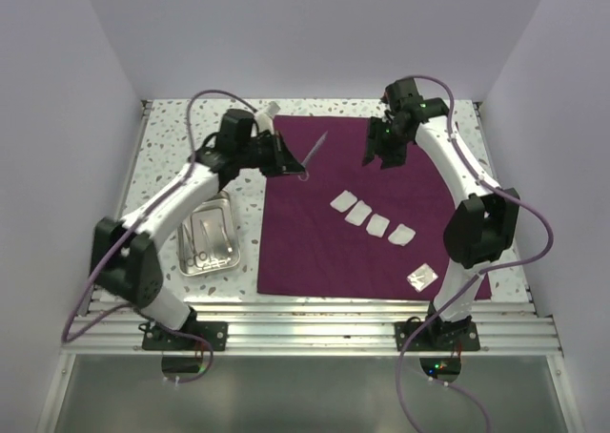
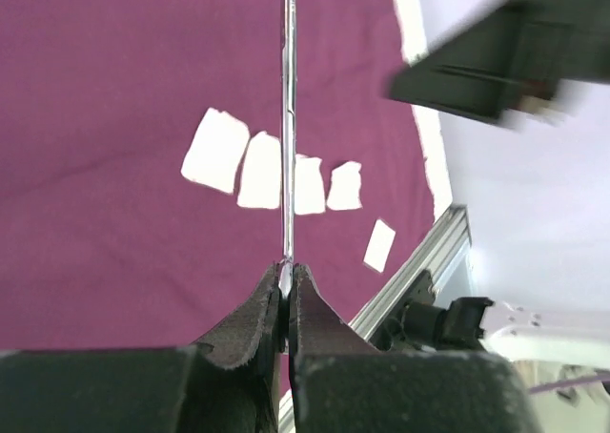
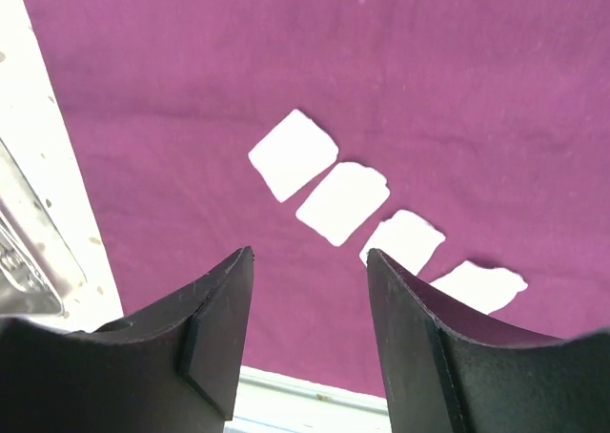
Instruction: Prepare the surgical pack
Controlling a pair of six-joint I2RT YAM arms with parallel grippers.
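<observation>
One thin instrument [image 2: 288,118] clamped in left fingers [image 2: 250,330], right fingers [image 3: 217,326] apart, tray [image 3: 27,254] cropped

The left fingers [image 2: 250,326] are clamped tightly together, while the right fingers [image 3: 217,320] stand parted, pointing downward.

The spread dark purple cloth [image 1: 305,257] lies bare at its near left. A diagonal row of white gauze squares [image 1: 358,214] crosses its middle, and a thin silver instrument [image 1: 316,150] juts over its far left.

One maroon cloth [image 1: 315,252], five gauze squares [image 1: 378,225], one steel tray [image 1: 227,225], perhaps three instruments [image 1: 315,149].
</observation>
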